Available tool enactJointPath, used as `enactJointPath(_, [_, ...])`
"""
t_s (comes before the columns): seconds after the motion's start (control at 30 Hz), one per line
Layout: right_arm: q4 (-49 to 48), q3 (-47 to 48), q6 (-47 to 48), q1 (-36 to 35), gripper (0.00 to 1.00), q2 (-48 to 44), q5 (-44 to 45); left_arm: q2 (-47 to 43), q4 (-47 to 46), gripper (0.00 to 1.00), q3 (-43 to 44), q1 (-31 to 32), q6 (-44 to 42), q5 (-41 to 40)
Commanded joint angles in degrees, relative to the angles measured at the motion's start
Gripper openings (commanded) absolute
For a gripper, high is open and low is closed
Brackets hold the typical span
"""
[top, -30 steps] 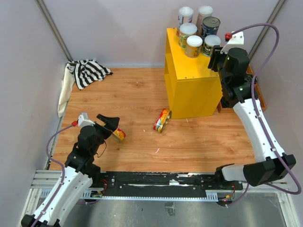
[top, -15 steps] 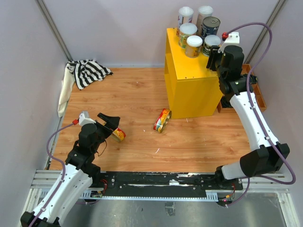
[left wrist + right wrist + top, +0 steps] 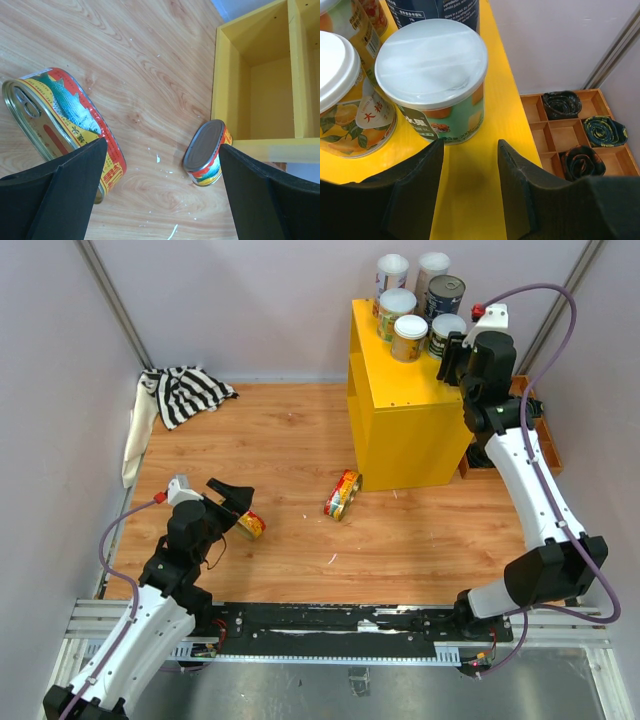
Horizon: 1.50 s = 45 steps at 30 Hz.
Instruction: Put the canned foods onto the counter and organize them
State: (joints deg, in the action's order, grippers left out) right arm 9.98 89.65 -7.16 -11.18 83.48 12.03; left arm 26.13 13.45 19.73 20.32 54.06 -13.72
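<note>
Bright, even light is thrown from overhead, and only soft shadows are cast. A pale sheen is seen on the white-lidded can [image 3: 431,75]. The fingers [image 3: 65,195] of the left pincer [image 3: 161,150] are rendered featureless black, slightly blurred at the edges.

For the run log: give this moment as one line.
left gripper open, near fish can on table | right gripper open, empty, at white-lidded can on counter | second fish can on table
</note>
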Motion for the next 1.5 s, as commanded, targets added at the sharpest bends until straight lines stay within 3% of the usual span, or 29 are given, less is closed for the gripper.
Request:
enactJointPath(0.0, [-0.39, 0.82, -2.38, 0.9, 0.48, -1.39, 0.16, 0.53, -1.35, 0.98, 2.38, -0.49, -1.07, -0.08])
enactJointPath(0.2, [1.61, -4.74, -4.72, -1.1, 0.5, -7.72, -1.77, 0.32, 2.84, 0.98, 7.04, -0.49, -3.86, -0.92])
enactJointPath(0.43, [6.45, -7.27, -2.18, -9.25, 0.57, -14.51, -0.72, -1.85, 4.25, 0.98, 8.31, -0.53, -4.5, -1.61])
enactJointPath(0.8, [15.55, -10.49, -2.29, -31.19, 0.66, -23.51, 8.11, -2.74, 3.78, 0.98, 7.66, -0.5, -3.63, 0.18])
enactJointPath(1.07, [16.86, -18.71, -9.61, -51.67, 0.7, -22.23, 20.91, -3.06, 3.27, 0.98, 6.25, -0.47, -4.75, 1.32])
enactJointPath(1.47, [13.41, -22.7, -24.55, -55.09, 0.73, -8.69, 23.41, -2.79, 3.74, 0.98, 4.85, -0.52, -6.04, 2.7])
